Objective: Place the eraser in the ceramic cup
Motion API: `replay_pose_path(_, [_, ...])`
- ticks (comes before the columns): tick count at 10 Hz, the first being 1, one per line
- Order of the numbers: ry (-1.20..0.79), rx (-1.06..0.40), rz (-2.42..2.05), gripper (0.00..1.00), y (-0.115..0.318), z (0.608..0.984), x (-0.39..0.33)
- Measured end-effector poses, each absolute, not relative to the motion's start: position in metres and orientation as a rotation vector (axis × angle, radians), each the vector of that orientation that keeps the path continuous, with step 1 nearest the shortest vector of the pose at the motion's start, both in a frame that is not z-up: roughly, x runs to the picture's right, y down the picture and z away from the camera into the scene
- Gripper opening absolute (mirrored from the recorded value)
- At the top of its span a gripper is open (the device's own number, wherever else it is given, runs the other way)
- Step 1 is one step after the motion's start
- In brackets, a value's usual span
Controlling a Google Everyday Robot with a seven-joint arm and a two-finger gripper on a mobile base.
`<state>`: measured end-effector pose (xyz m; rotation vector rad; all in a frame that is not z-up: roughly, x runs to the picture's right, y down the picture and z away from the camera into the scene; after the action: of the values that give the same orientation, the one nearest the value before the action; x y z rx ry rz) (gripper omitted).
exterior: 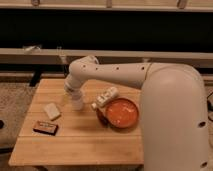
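The eraser [45, 128], a flat dark block with a reddish rim, lies on the wooden table [75, 145] near its front left. The small white ceramic cup [77, 103] stands at the table's back left middle. My gripper [74, 93] points down from the end of the white arm, left of the cup and well above the table. The gripper is well away from the eraser, which lies to its front left.
A pale cream block [51, 111] lies between the cup and the eraser. A white bottle-like object [105, 97] lies tilted next to a wide orange bowl [121, 113] right of the cup. My large white arm [170, 110] covers the table's right side.
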<state>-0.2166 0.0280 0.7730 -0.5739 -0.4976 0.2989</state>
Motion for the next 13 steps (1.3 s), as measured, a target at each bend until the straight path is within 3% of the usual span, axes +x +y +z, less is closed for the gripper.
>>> replay_pose_path(9, [-0.489,-0.580,0.284,0.80,0.027,0.773,-0.217])
replay_pose_path(13, [-0.462,-0.591,0.138,0.80,0.053,0.746,-0.270])
